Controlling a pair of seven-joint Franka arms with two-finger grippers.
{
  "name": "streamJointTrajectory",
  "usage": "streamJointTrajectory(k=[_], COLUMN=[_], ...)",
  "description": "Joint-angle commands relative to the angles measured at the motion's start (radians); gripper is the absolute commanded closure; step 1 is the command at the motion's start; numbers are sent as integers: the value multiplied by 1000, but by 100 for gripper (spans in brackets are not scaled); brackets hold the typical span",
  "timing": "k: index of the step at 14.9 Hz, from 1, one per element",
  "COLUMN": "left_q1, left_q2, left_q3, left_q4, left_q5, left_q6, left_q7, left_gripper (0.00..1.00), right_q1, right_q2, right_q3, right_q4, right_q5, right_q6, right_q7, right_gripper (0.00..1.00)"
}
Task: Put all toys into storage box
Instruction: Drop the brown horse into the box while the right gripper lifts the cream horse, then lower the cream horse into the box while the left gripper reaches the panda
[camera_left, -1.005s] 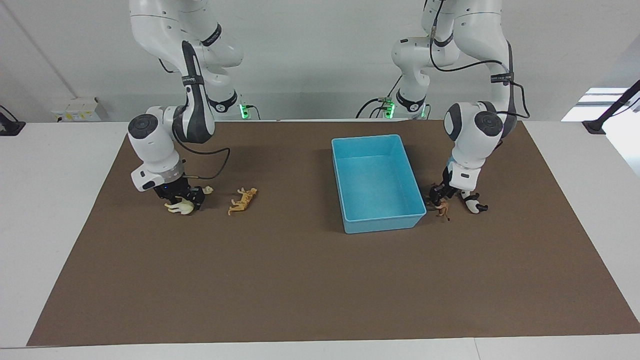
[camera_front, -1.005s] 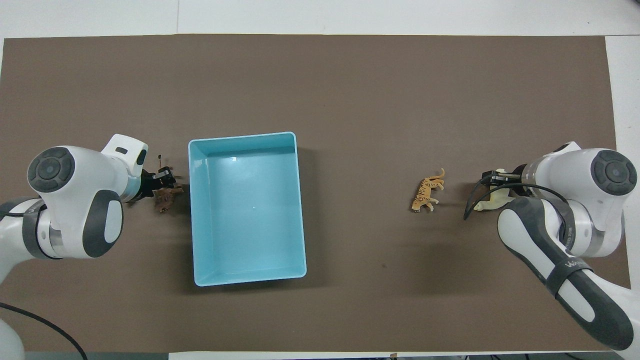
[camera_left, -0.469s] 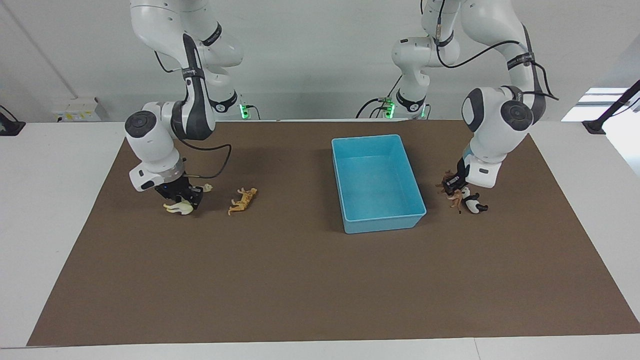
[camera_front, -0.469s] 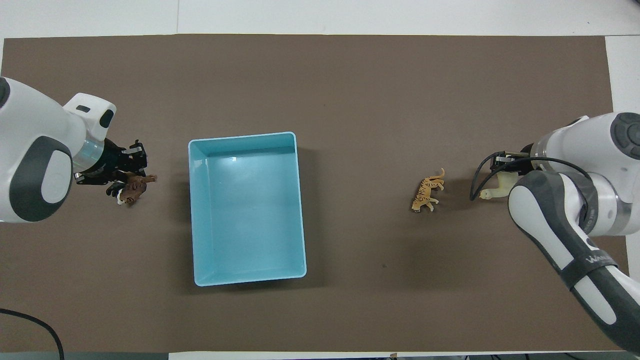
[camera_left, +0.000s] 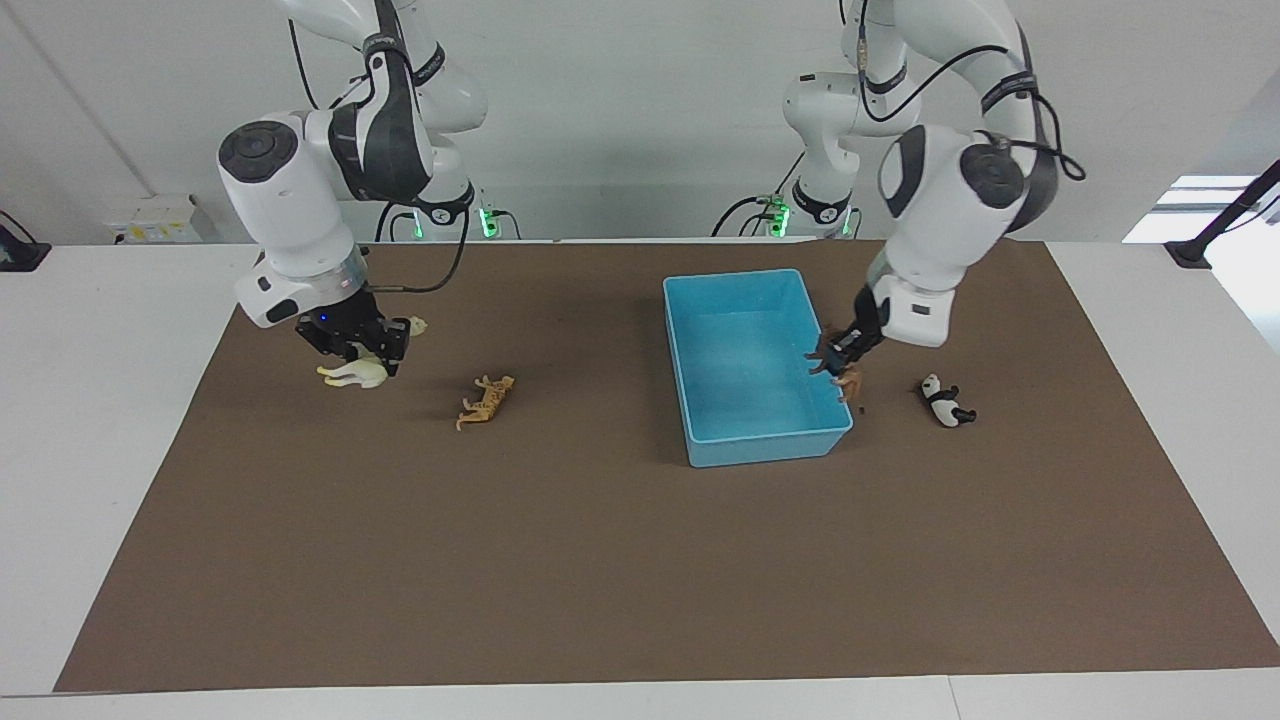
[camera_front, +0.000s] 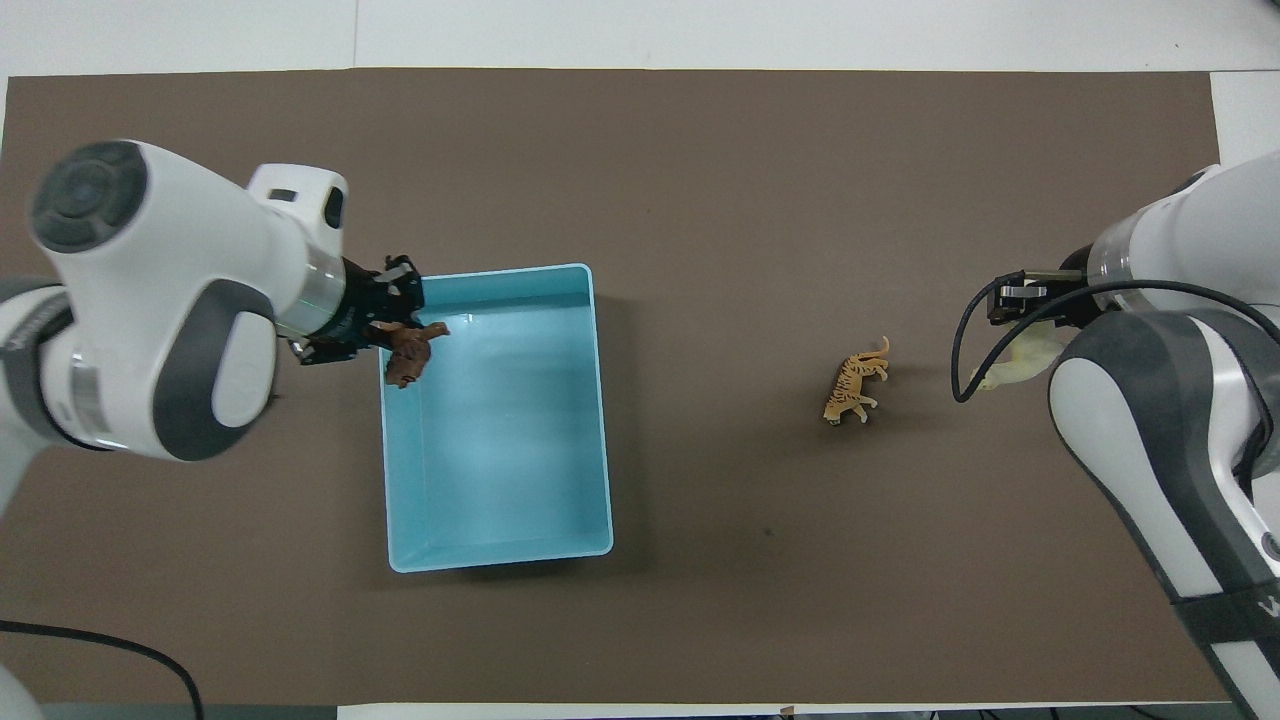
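The light blue storage box lies on the brown mat with nothing inside. My left gripper is shut on the brown toy, which hangs over the box wall toward the left arm's end. Beside the box on that end, the panda toy lies on the mat; the left arm hides it from overhead. My right gripper is shut on the cream long-necked toy, lifted off the mat. The orange striped toy lies between that gripper and the box.
A brown mat covers most of the white table. A black cable loops from the right wrist just above the cream toy.
Both grippers have risen with their toys. The left one carried the brown toy from beside the panda to above the box wall. The right one lifted the cream toy higher.
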Motion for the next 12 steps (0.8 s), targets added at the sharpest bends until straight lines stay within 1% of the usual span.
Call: streamJointTrajectory(k=[1,2,3,4,6,8,9,10,11,12], left_q1=[-50,-48,-47,-41,-21,43,80,137,196,237], left_q2=[-21,-25,-25,-25,-32,-30,-30,-30,-30,-30], left_q3=[14,14,17,17,20,21,23,21,21,23], left_q4=[-124,-126,-118,-101,-49,-2,-6,-14,-18,-26], left_q5=[-3,-3,1,23,47,52,69,96,103,104], left_q6=[112,98,68,34,-58,-118,-108,-92,-71,-49], left_q7=[-39,-36,-28,-14,19,155,234,341,450,531], left_gripper=[96,50,0,0,0,0,0,0,0,0], right_q1=[36,39,48,64,110,166,203,273,342,416], right_q2=[-3,-17,-29,-31,-31,-28,-20,1,45,108], right_q3=[0,2,5,15,40,68,77,78,78,77], right_q4=[94,96,96,97,101,107,119,136,162,201], right_q5=[1,4,7,8,10,28,51,51,41,33], right_q6=[-110,-116,-119,-121,-112,-99,-81,-60,-38,-9], right_q7=[18,30,42,68,191,298,347,437,510,582], right_gripper=[100,100,100,100,100,100,100,100,100,100])
